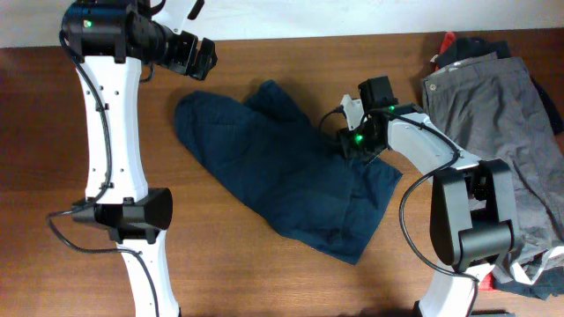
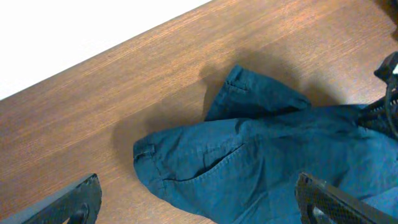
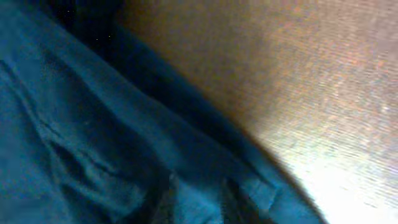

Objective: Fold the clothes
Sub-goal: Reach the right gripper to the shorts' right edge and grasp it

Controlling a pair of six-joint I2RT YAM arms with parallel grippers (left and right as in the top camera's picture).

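The clothes, a pair of dark navy shorts (image 1: pixel 282 167), lie spread and rumpled on the middle of the wooden table (image 1: pixel 264 282). My right gripper (image 1: pixel 351 141) is down on their right edge. In the right wrist view the blue cloth (image 3: pixel 93 124) lies close below, and the right gripper (image 3: pixel 198 206) is still closing over a fold of it. My left gripper (image 1: pixel 204 57) hovers open at the back, just left of the shorts' far leg. From the left wrist its wide-apart fingers (image 2: pixel 68 202) frame a pocket and hem of the shorts (image 2: pixel 261 149), with nothing held in the left gripper (image 2: pixel 202 210).
A heap of grey trousers (image 1: pixel 493 114) fills the right side of the table, with red and black garments (image 1: pixel 449 44) behind it. The right arm's base (image 1: pixel 387 316) stands in front of that heap. The left arm's base (image 1: pixel 132 216) stands at the left.
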